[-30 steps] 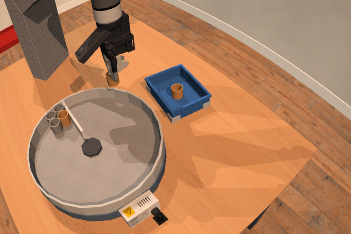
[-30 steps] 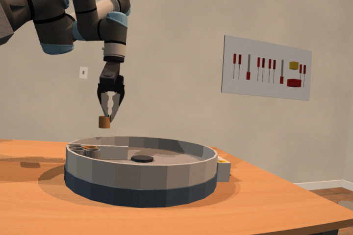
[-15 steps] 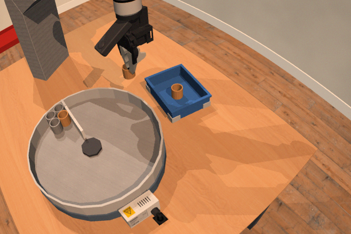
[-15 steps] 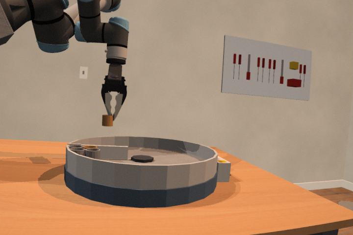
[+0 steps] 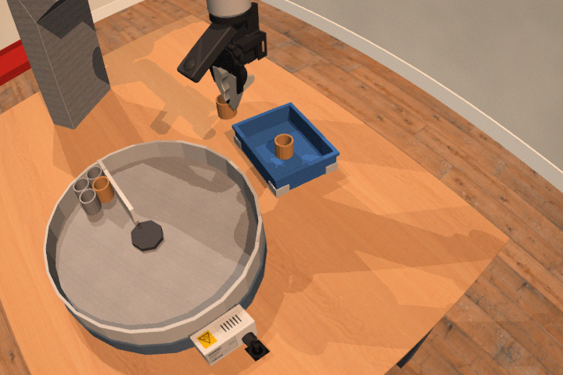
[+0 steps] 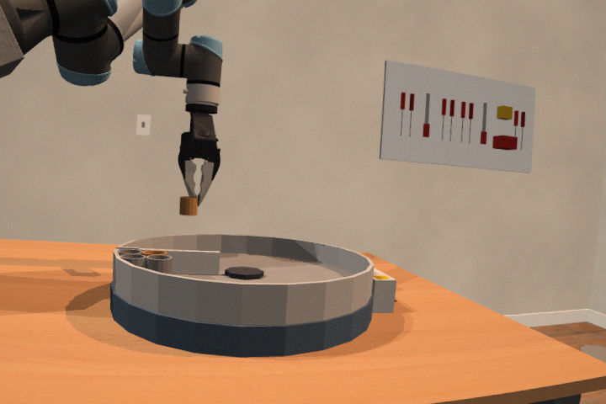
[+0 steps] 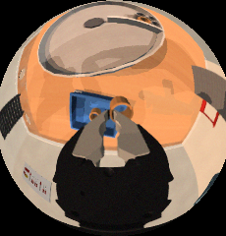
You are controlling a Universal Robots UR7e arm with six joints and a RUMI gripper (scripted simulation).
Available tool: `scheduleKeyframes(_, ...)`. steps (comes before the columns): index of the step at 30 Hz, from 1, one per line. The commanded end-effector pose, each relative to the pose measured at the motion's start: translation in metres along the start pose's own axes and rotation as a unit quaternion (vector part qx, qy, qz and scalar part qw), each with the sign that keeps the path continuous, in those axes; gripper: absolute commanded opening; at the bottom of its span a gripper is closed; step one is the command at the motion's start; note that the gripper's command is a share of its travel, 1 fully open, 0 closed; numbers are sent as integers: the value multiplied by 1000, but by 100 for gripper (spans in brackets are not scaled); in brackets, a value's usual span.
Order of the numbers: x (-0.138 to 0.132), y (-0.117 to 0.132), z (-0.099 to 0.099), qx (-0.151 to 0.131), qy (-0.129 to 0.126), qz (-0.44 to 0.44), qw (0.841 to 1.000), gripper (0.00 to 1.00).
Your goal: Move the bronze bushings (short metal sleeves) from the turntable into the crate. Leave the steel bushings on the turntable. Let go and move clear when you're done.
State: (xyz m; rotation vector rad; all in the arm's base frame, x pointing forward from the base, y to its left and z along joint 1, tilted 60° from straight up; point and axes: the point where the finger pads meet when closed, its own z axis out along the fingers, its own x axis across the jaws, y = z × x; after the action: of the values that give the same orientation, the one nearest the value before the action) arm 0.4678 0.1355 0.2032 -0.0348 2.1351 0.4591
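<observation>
The held bushing (image 5: 226, 110) (image 6: 188, 206) (image 7: 128, 109) hangs in the air near the crate (image 5: 309, 169) (image 7: 72, 110), and my gripper (image 5: 233, 105) (image 6: 198, 199) (image 7: 110, 110) is closed on its wall at one side, my tips almost meeting. With so thin a pinch, a jolt or quick swing could make it pivot or slip, and I'd probably drop it outside the crate. If I come in too low, its hanging edge could catch the crate's rim; if I release it over the loose bushing (image 5: 284, 148) (image 7: 91, 116) inside, the two could knock and topple

Beside the crate stands the turntable (image 5: 180, 331) (image 6: 241, 305) (image 7: 69, 44), with the last bronze (image 5: 103, 192) (image 6: 154, 252) crowded among three steel bushings (image 5: 89, 203) (image 6: 158, 264), close to the divider (image 5: 118, 190) (image 6: 194, 262). Going back for it, my tips could nudge or pinch a steel one, since there's little room between them

Under the crate, the table (image 5: 379, 221) (image 6: 122, 376) is warm, pale wood crossed by broad shadows. Well apart from the crate lie the floor's (image 5: 534, 212) darker planks, and a plain wall (image 5: 512, 66) (image 6: 289, 95) carries a tool board (image 6: 456, 85)
</observation>
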Motion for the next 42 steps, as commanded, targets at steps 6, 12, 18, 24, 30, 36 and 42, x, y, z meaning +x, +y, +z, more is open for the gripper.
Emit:
scheduleKeyframes(6, -7, 22, 1, 2, 1, -30, 1000, 0)
scheduleKeyframes(12, -12, 37, 1, 2, 1, -49, 999, 0)
scheduleKeyframes(18, -17, 51, 1, 2, 0, -66, 998, 0)
scheduleKeyframes(24, -20, 59, 2, 2, 0, -77, 997, 0)
scheduleKeyframes(30, -23, 69, 2, 2, 1, -91, 996, 0)
scheduleKeyframes(36, -25, 77, 2, 2, 1, -100, 995, 0)
scheduleKeyframes(42, -27, 83, 2, 2, 1, -108, 994, 0)
